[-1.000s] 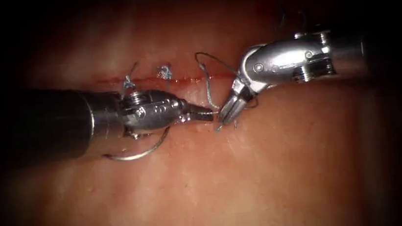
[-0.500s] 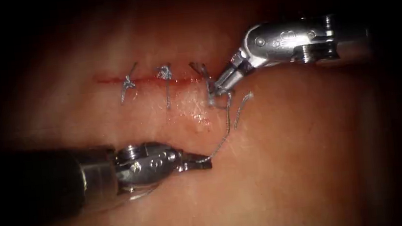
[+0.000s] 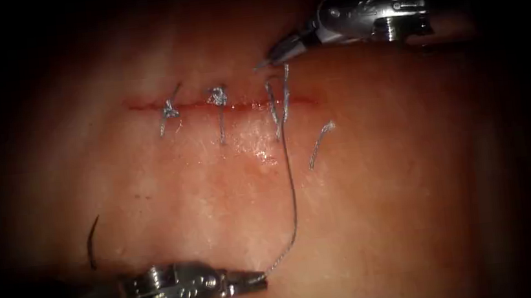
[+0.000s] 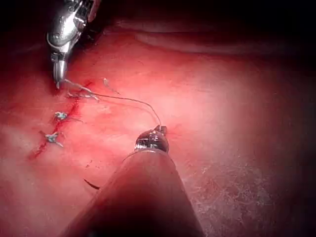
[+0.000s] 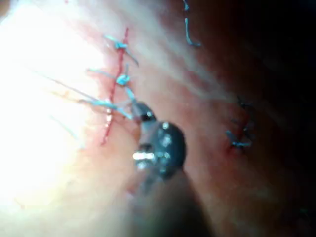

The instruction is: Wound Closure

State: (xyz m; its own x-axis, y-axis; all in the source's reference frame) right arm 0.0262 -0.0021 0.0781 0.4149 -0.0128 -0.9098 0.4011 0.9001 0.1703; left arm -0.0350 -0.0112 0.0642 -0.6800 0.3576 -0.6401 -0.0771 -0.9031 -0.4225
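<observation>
Left tool [image 3: 255, 280], below the cut [image 3: 222, 104], grips my thread [image 3: 292, 192]. Its needle [image 3: 92, 242] curves dark beside the shaft, partly hidden; I can't tell what holds it. Right tool [image 3: 270, 59], above the cut, pinches the thread's other end.

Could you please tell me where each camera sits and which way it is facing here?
Endoscope view: above and in front, facing the cut; left hand and right hand each hold thread; the needle shows beside the left shaft, lower left.
Left wrist view: looks along the left shaft toward the cut.
Right wrist view: looks along its arm at the right hand by the cut.
All share the knotted stitches.
</observation>
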